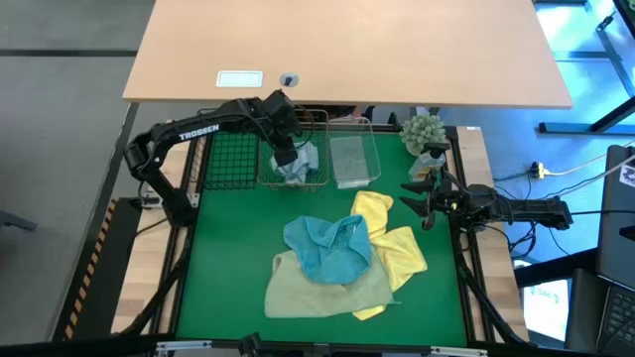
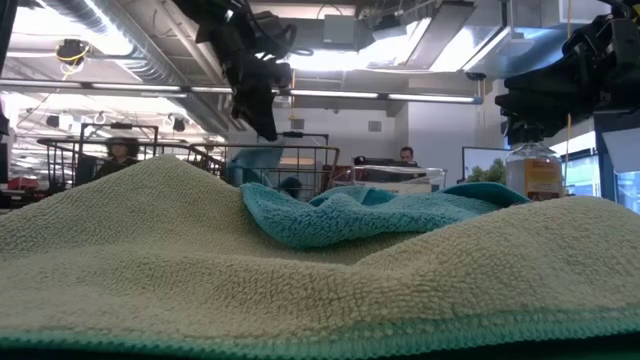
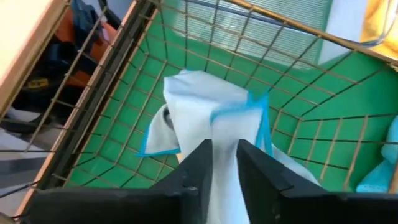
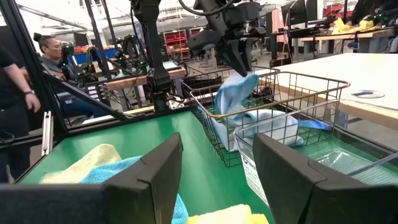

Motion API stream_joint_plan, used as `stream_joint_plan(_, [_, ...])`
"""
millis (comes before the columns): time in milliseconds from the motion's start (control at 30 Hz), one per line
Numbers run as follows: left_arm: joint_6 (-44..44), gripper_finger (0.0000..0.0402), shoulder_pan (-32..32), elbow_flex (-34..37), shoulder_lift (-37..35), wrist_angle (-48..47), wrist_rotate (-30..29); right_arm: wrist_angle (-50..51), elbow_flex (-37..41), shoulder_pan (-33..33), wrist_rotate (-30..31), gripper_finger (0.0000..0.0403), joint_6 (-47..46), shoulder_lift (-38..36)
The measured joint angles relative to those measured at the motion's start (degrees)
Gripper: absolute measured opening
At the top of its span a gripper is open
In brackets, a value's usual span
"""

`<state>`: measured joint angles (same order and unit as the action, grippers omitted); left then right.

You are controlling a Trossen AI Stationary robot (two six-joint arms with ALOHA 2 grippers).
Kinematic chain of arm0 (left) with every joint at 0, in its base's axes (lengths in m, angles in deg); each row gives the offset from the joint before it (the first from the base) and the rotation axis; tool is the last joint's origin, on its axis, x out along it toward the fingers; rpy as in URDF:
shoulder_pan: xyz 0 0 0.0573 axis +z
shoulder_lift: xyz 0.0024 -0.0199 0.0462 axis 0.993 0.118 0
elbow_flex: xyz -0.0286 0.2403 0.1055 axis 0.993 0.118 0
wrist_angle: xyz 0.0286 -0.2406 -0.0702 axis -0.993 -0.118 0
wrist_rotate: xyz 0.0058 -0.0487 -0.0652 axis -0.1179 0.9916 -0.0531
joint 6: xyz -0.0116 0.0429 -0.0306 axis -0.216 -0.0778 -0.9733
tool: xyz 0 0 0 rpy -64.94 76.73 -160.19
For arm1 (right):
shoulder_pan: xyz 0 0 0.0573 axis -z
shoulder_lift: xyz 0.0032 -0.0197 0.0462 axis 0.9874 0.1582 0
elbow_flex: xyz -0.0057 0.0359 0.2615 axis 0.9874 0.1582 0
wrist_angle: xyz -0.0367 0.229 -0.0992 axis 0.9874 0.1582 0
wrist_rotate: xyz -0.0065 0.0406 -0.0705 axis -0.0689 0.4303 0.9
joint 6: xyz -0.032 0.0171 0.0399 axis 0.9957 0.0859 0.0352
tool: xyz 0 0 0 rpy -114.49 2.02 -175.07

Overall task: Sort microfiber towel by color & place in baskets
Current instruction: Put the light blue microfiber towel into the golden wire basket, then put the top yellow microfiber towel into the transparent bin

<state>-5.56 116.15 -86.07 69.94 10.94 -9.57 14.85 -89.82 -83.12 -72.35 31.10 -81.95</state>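
My left gripper (image 1: 287,156) hangs over the copper-coloured basket (image 1: 319,181), the middle one of a row at the far side, shut on a light blue towel (image 4: 238,91). The black basket (image 1: 232,159) stands to its left and the silvery basket (image 1: 354,161) to its right. A teal towel (image 1: 327,248), a yellow towel (image 1: 389,241) and a pale green towel (image 1: 325,290) lie heaped on the green mat. My right gripper (image 1: 422,193) waits open near the table's right edge, touching nothing. My left gripper pinches the light blue towel between its two fingers (image 3: 202,163) at a bunched upper part (image 3: 224,134), coming from above and pointing down. The towel hangs slack below the fingers inside the copper basket, and its lower end (image 4: 264,118) lies on the basket floor.
A small potted green plant (image 1: 425,132) stands at the far right corner, close to my right gripper. A light wooden table (image 1: 347,45) lies beyond the baskets. People (image 4: 46,53) show in the room behind. Bare green mat (image 1: 228,238) lies left of the towel heap.
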Motion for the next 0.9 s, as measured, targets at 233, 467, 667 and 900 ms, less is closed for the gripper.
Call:
stream_joint_plan(233, [0.44, 0.0129, 0.04, 0.0, -0.01, 0.83, -3.23, -0.07, 0.0, 0.0, 0.0, 0.0198, 0.0, 0.0])
stream_joint_plan(467, [2.31, 0.0143, -0.03, 0.0, -1.75, 0.91, -5.25, -2.22, -0.45, -0.02, -0.45, 0.0198, -0.04, 0.48])
stream_joint_plan(667, [8.55, 0.0143, -2.11, 0.0, -4.38, 3.79, -5.44, -2.03, -4.08, -0.02, -0.52, 0.0198, -0.04, 4.32])
stream_joint_plan(900, [10.1, 0.0143, -7.79, 0.0, -7.27, 7.24, -5.42, -1.2, -8.88, -0.02, -0.55, 0.0198, 0.0, 14.11])
